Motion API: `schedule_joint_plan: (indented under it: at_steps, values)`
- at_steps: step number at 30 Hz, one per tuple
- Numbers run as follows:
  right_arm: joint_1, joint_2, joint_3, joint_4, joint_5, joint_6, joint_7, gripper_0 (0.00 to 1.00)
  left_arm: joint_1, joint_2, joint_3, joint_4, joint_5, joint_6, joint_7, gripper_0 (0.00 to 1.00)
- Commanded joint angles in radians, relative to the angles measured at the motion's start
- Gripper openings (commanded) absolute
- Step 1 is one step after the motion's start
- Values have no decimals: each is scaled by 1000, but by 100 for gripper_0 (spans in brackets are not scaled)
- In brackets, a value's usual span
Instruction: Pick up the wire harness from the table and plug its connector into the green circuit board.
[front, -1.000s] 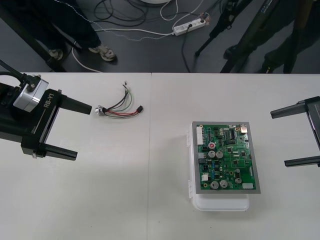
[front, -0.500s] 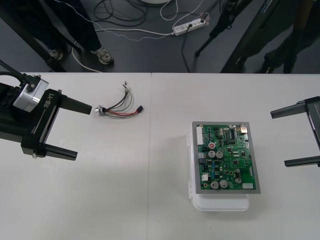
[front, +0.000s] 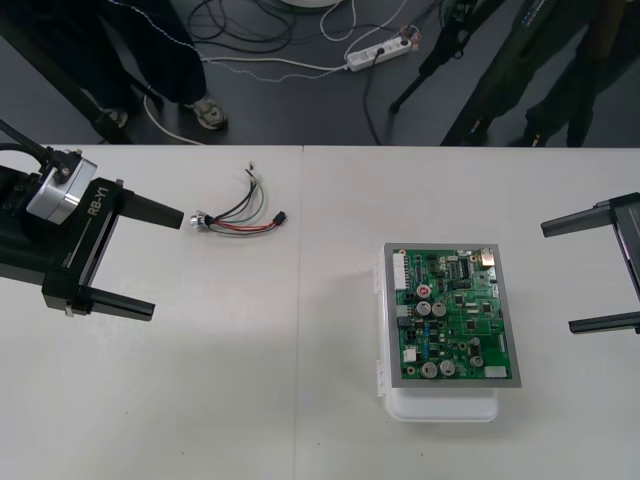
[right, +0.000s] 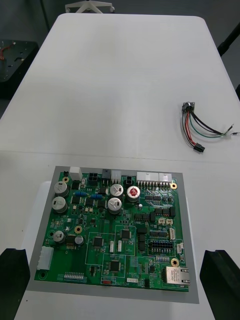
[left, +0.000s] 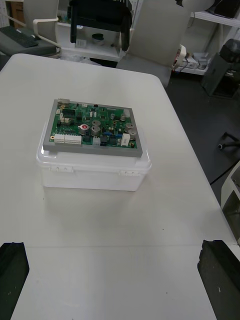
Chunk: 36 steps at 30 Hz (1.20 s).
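The wire harness (front: 240, 214) lies loose on the table at the back left, its round metal socket (front: 200, 221) toward my left gripper and its small black plug (front: 283, 216) toward the middle. The right wrist view also has the harness (right: 199, 127), beyond the board. The green circuit board (front: 450, 315) sits on its white base (front: 440, 405) right of centre. My left gripper (front: 150, 262) waits open at the left, its upper fingertip (front: 170, 214) just short of the socket. My right gripper (front: 565, 275) stands open at the right edge, clear of the board (right: 112, 227).
In the left wrist view the board (left: 92, 131) on its white base (left: 92, 170) stands across the table, with the other gripper (left: 100, 20) dark behind it. The table's far edge (front: 300, 147) runs behind the harness; cables lie on the floor beyond.
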<state>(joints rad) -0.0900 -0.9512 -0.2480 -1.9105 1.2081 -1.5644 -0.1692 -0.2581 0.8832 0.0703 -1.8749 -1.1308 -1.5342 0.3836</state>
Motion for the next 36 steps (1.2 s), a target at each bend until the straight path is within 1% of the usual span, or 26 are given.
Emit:
schedule_joint_plan:
  at_steps: [1,36]
  values:
    - [12,-43,-31,-4,-7,-6,40,100,14,43,34,-27,-4,-37,58,100]
    - [12,-43,-31,-4,-7,-6,40,100,14,43,34,-27,-4,-37,58,100]
